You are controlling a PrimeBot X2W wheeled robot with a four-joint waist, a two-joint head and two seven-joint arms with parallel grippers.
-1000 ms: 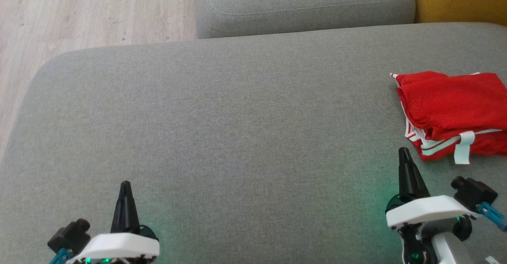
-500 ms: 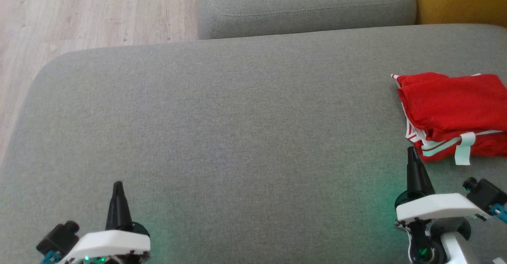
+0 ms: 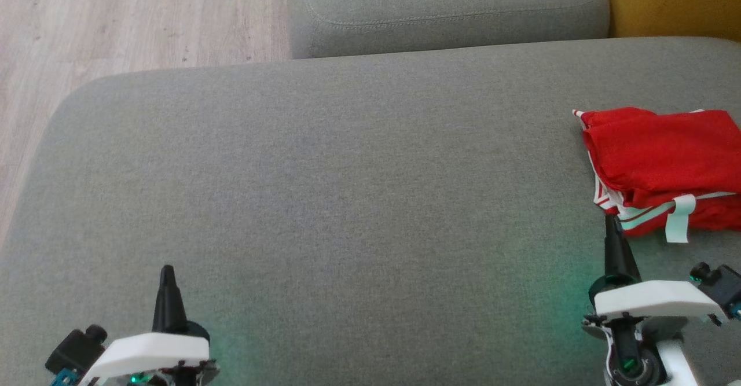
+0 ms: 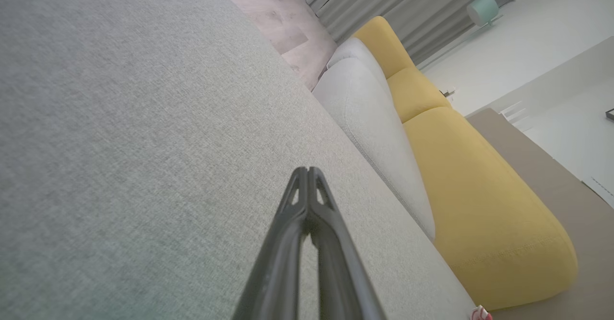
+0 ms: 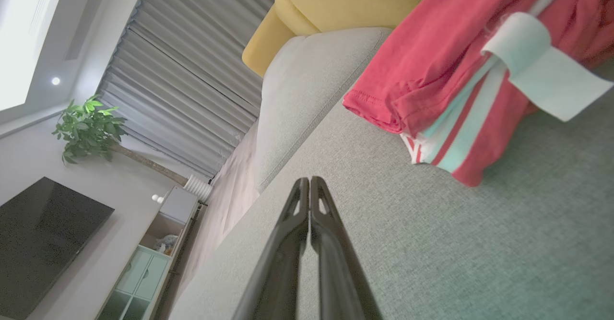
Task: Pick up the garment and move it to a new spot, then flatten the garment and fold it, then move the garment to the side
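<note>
Red mesh cloth, the garment (image 3: 660, 160), is seen folded into a compact bundle at the far right of the grey sofa cushion (image 3: 324, 172). Its long axis runs left to right and is cut off by the head view's right edge, and a white tag (image 3: 677, 224) hangs at its near edge. It lies just ahead and to the right of the right tool (image 3: 609, 224), whose fingers are pressed together on nothing; the right arm is judged much the nearer. The left tool (image 3: 167, 273), likewise closed and empty, is held well apart over bare cushion. Against a second earlier, the right tool is found shifted rightward, closer to the bundle's near-left corner, and the left tool slightly leftward.
</note>
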